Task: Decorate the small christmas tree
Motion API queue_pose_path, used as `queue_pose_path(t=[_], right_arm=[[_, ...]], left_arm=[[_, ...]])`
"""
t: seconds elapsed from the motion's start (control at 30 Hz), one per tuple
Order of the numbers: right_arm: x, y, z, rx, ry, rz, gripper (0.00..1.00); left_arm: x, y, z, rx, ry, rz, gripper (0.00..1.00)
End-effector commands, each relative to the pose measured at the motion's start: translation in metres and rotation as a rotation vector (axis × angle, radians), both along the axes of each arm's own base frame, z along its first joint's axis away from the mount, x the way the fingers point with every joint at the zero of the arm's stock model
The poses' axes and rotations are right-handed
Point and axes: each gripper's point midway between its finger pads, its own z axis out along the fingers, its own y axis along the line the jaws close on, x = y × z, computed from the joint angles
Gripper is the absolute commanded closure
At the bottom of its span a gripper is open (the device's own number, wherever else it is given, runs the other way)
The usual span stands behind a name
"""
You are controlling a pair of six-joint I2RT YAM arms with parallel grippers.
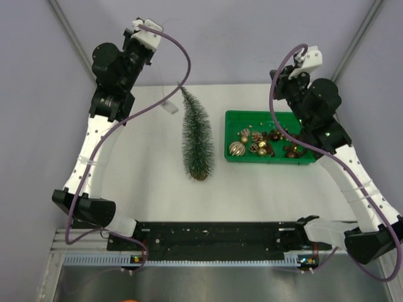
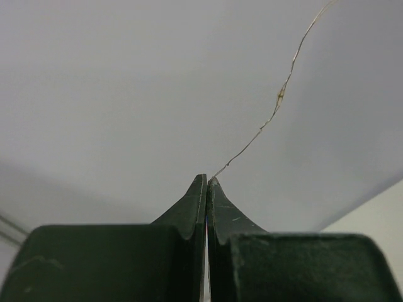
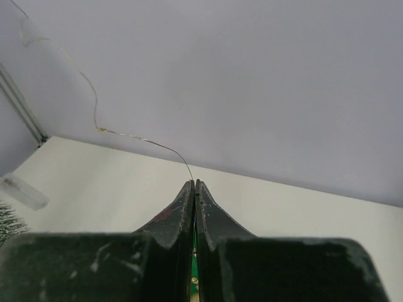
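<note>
Both the left gripper (image 2: 206, 179) and the right gripper (image 3: 194, 184) clamp the thin wire (image 2: 277, 104); it hangs slack between them

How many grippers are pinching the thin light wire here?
2. The left gripper, raised at the back left, is shut on one stretch of the thin wire; the right gripper, raised at the back right, is shut on another.

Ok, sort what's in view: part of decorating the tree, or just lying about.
For the job:
small christmas tree
thin wire, pinched by left gripper and right gripper
green tray of ornaments

Lying about:
clear plastic piece by the treetop; link to wire unclear
</note>
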Motion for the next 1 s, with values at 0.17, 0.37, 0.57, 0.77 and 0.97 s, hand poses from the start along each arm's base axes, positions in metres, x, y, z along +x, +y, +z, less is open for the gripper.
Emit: queue_pose_path(t=[0.17,0.37,0.57,0.77,0.97], right_arm=[[0.005,0.026,0.035,0.002,-0.090,0.139,1.00],[0.018,0.048,0.040,0.017,-0.065,0.225,1.00],[0.023,0.057,0.032,0.002,-0.042,0.255,1.00],[0.024,0.062,0.022,0.005,-0.025,0.280,1.00],[0.023,0.065,0.020,0.024,-0.020,0.298,1.00]], left_arm=[[-0.049,0.037,-0.097,0.020,0.220,-0.001,1.00],[-0.062,0.041,-0.160,0.014,0.378,0.007,1.00],[-0.075,0.062,-0.189,-0.021,0.457,0.053,1.00],[-0.108,0.062,-0.203,0.017,0.470,-0.002,1.00],[-0.126,0.060,-0.194,0.003,0.466,-0.026,1.00]])
